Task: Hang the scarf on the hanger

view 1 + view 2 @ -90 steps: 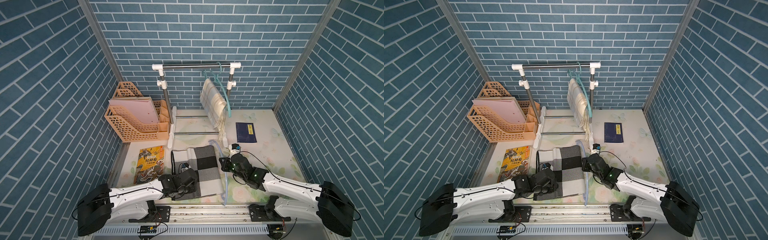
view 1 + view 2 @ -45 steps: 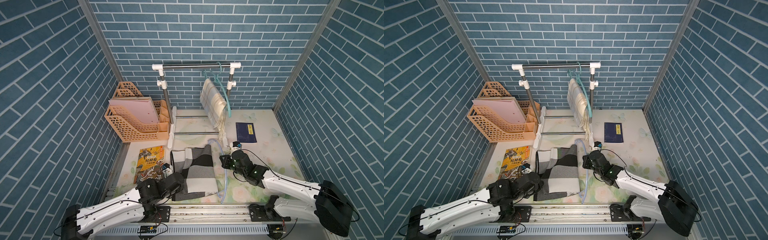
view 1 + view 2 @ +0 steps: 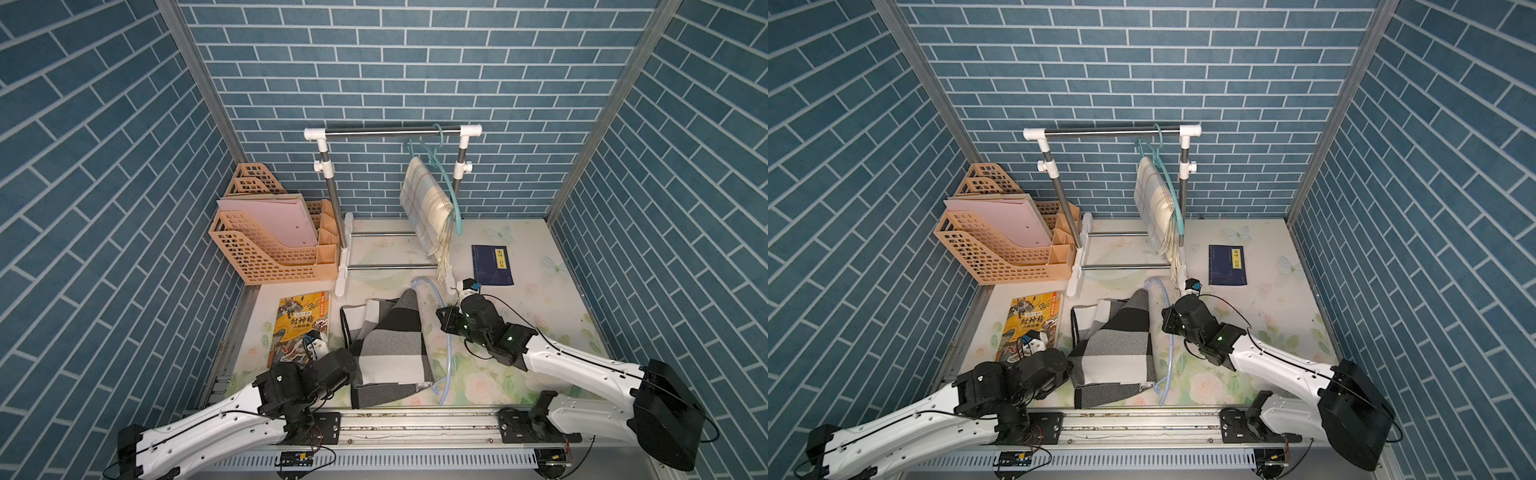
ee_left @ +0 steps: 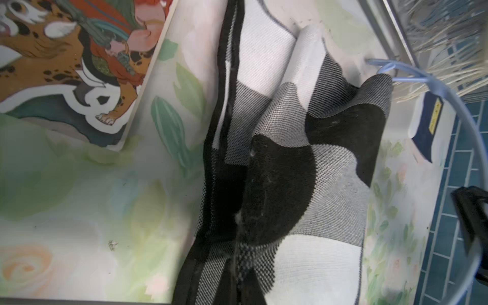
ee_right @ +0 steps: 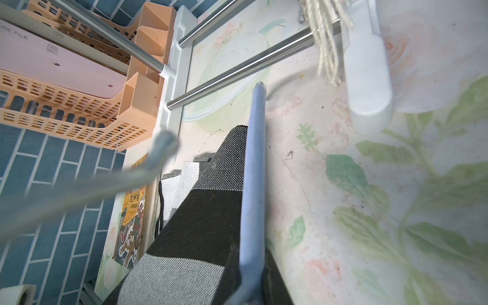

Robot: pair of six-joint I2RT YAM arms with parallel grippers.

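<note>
Floral tabletop (image 3: 540,299), checked scarf (image 3: 390,345), pale-blue hanger (image 5: 253,184)

Scarf (image 3: 388,345) beside hanger (image 5: 253,184) (rack (image 3: 374,133) behind)

Blue brick walls (image 3: 395,62) rise behind and beside a metal clothes rack (image 3: 374,133). A pale floral floor (image 3: 573,307) lies under it.

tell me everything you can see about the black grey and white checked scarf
The checked scarf is woven cloth in large black, grey and white blocks with a thin black edge. It is folded in layers and rumpled, lying on the floral table cover near the front, its far end raised in a peak. The left gripper is shut on its near side edge. The pale blue hanger, held in the shut right gripper, runs along its opposite edge; it is not yet hung.
</note>
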